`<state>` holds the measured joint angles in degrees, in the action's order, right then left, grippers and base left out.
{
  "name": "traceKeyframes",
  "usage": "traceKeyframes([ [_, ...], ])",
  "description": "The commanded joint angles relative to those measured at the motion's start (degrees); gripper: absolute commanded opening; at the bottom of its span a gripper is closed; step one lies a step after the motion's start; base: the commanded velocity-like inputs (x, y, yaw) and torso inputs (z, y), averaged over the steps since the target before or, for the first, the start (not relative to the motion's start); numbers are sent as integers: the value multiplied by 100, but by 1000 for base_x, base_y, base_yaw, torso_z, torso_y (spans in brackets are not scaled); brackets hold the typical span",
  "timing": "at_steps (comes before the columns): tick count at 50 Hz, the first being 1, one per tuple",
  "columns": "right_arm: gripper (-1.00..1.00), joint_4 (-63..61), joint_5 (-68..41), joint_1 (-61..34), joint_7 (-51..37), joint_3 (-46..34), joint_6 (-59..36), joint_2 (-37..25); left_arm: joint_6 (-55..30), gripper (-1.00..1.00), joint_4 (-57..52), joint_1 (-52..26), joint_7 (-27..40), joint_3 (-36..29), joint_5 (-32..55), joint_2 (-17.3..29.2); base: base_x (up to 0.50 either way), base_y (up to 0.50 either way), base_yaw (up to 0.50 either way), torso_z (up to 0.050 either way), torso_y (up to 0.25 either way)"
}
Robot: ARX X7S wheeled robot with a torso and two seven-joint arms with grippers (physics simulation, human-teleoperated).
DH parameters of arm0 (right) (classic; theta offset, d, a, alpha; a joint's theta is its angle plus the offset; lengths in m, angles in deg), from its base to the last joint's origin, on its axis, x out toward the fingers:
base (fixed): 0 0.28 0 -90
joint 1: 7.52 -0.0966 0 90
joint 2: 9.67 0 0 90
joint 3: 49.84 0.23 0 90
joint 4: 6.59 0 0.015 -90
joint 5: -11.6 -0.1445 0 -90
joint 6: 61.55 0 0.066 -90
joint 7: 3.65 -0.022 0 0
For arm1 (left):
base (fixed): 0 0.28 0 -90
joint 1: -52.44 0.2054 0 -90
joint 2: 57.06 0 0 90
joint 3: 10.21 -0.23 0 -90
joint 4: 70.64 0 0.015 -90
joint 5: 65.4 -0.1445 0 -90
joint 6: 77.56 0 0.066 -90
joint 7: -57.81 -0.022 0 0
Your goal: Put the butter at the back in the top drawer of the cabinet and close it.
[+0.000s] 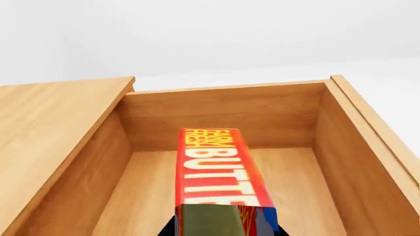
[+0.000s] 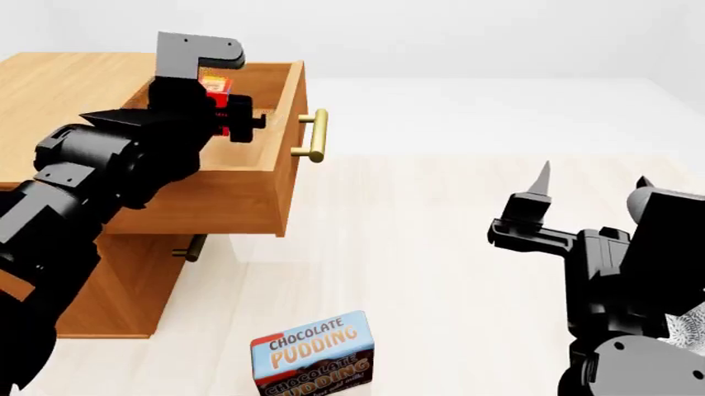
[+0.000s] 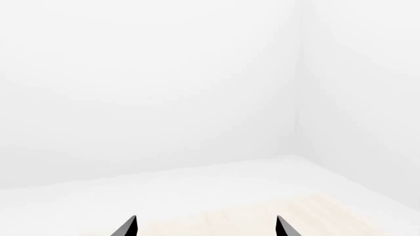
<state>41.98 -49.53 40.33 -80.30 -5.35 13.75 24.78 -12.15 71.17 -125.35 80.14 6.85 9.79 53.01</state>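
Observation:
The red-and-orange butter [image 1: 220, 177] box is clamped in my left gripper [image 1: 225, 231], whose black fingers flank its near end. It hangs over the inside of the pulled-out top drawer [image 1: 223, 110] of the wooden cabinet [image 2: 66, 91]. In the head view the butter [image 2: 216, 89] shows as a red patch above the top drawer [image 2: 237, 190], with the left gripper [image 2: 226, 115] around it. The drawer's brass handle [image 2: 316, 136] juts forward. My right gripper [image 2: 589, 194] is held up at the right, open and empty; its fingertips [image 3: 128, 227] face a bare white wall.
A larger chocolate pudding box [image 2: 312, 355] stands on the pale floor in front of the cabinet. A lower drawer handle [image 2: 191, 247] shows beneath the open drawer. The drawer's wooden side walls [image 1: 357, 162] rise on both sides of the butter.

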Motion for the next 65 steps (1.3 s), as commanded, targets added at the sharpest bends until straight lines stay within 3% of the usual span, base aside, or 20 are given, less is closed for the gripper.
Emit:
traceKeyframes([
  [1,100,2,35,66,12,1,22,-2,-100,-100,423,-132,-31,223,-148,-137,0,0,0,0,0],
  [30,100,-44,42,94,-2,20,-42,17,-286,-100,744,-172,54,208,-172,-243,0,0,0,1,1],
  [31,100,-48,39,93,-3,24,-43,14,-329,100,827,-188,30,201,-168,-281,0,0,0,0,0],
  [52,100,-53,31,101,17,64,-63,5,-438,100,491,-269,221,249,-137,-192,0,0,0,0,0],
  [65,100,-10,63,140,59,72,-40,41,16,100,-1700,-135,703,496,-65,548,0,0,0,0,0],
])
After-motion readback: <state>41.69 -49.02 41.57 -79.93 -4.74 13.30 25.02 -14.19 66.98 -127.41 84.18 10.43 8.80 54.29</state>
